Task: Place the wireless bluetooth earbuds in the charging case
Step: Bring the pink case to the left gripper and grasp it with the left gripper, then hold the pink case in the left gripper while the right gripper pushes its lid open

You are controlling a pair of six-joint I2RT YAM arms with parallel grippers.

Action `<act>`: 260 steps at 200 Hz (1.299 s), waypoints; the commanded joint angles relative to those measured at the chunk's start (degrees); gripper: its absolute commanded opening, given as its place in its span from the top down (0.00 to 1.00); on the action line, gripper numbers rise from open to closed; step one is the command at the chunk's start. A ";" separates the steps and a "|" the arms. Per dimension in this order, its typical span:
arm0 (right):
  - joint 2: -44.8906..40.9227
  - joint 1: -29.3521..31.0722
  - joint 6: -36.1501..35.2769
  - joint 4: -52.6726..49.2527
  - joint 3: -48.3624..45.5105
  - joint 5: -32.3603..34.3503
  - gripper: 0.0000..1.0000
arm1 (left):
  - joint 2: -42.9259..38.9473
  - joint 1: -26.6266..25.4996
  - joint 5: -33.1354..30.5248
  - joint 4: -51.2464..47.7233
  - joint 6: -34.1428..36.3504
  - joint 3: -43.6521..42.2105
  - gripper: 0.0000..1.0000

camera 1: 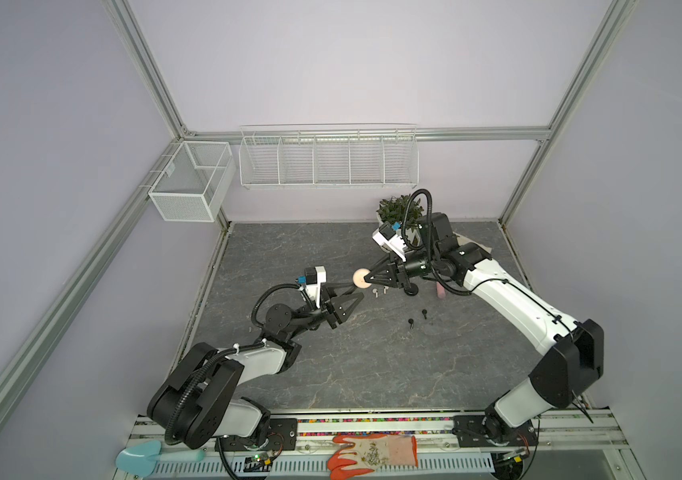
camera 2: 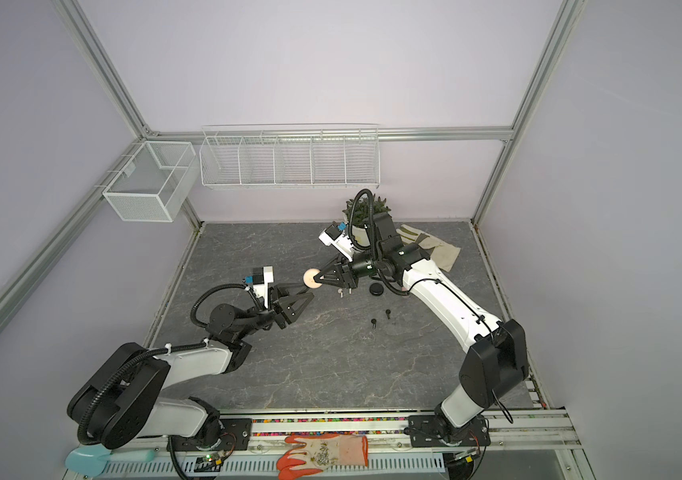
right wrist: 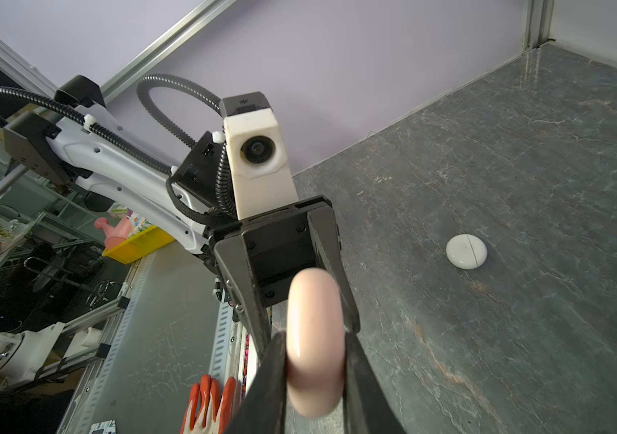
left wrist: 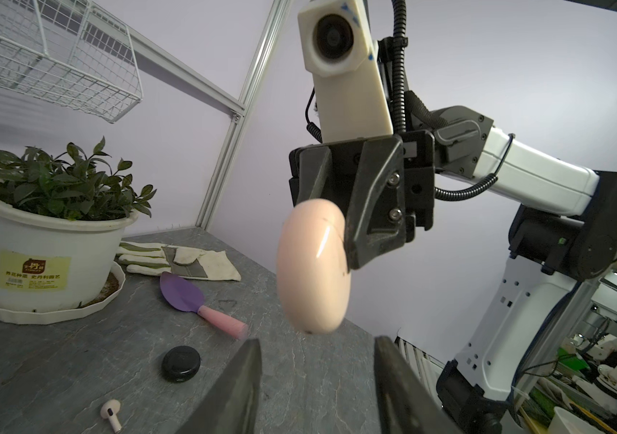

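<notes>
The peach round charging case (camera 1: 360,277) (camera 2: 310,277) hangs above the table, and my right gripper (camera 1: 367,279) (right wrist: 314,375) is shut on its edge (right wrist: 314,330). My left gripper (camera 1: 356,289) (left wrist: 318,375) faces it, open and empty, with its fingertips (left wrist: 248,379) just short of the case (left wrist: 312,266). Two whitish earbuds (camera 1: 376,292) (camera 1: 385,289) lie on the table under the right gripper; one earbud (left wrist: 111,411) shows in the left wrist view. Two black earbuds (camera 1: 424,312) (camera 1: 410,322) lie nearer the front.
A black round case (camera 1: 411,289) (left wrist: 180,363) lies by the earbuds, and a white round case (right wrist: 466,251) lies on the slab. At the back right stand a potted plant (left wrist: 47,255), a work glove (left wrist: 179,259) and a purple trowel (left wrist: 186,297). Wire baskets (camera 1: 327,160) hang on the wall.
</notes>
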 commanded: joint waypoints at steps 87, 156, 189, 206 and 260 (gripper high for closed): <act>1.97 -0.24 -8.96 -11.13 3.12 -1.09 0.83 | 0.65 1.27 6.06 -2.26 7.35 5.27 0.52; 1.96 0.26 -8.47 -11.14 3.72 -1.67 0.83 | 3.30 1.34 8.35 1.99 3.85 6.73 0.61; 2.06 0.72 -8.25 -10.94 3.88 -1.57 0.83 | 3.09 1.29 8.42 1.99 3.74 6.30 0.72; 2.24 0.96 -8.30 -10.95 4.00 -1.48 0.83 | 3.14 1.28 8.49 1.99 3.70 6.54 0.79; 1.88 1.32 -7.77 -10.42 4.81 0.17 0.52 | 2.92 1.31 7.70 1.99 3.72 6.13 0.95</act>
